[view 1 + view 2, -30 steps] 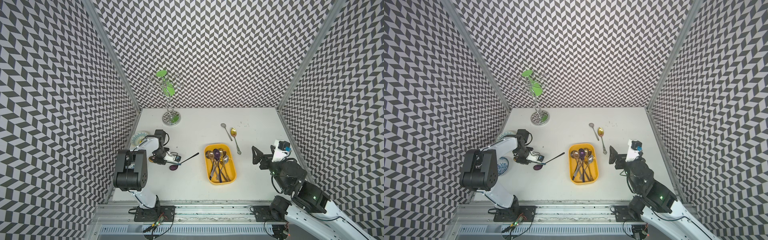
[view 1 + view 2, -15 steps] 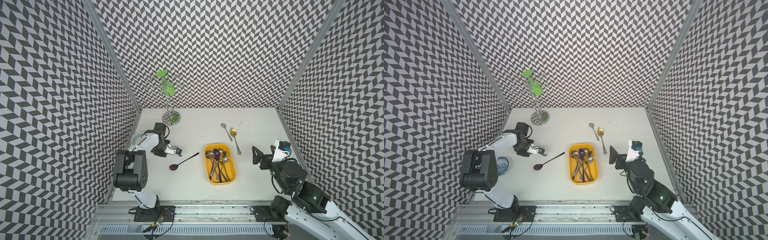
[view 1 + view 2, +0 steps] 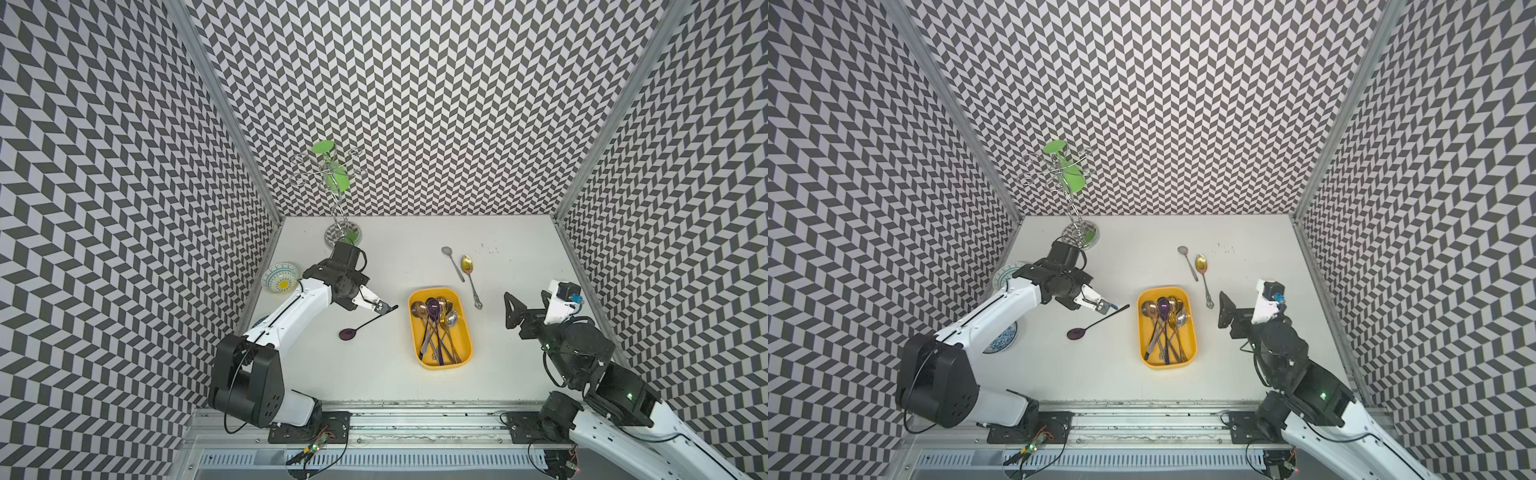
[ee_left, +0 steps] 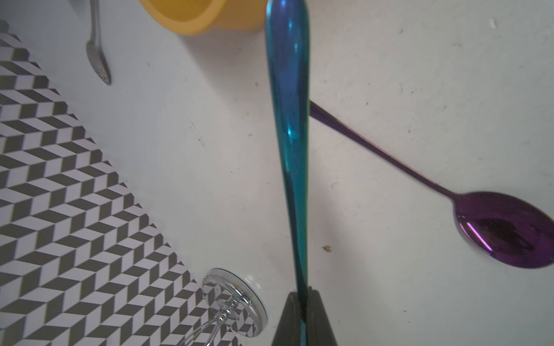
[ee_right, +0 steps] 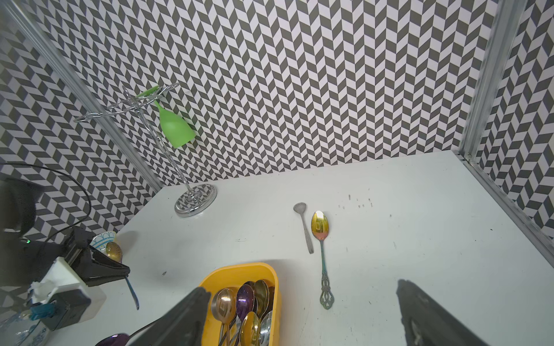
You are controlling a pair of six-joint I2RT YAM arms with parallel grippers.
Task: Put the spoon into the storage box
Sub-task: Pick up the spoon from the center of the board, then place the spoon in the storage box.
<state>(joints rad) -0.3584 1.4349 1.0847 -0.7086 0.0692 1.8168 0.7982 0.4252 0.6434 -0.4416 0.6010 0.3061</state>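
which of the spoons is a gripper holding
The blue spoon, clamped in the left gripper; the purple spoon, silver spoon and gold spoon lie loose on the table.

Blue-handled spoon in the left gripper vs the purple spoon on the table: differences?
The blue-handled spoon is clamped in the shut left gripper; the purple spoon lies loose on the table, ungripped. The blue handle widens toward its end; so does the purple handle. Both are glossy tinted metal and outside the yellow storage box.
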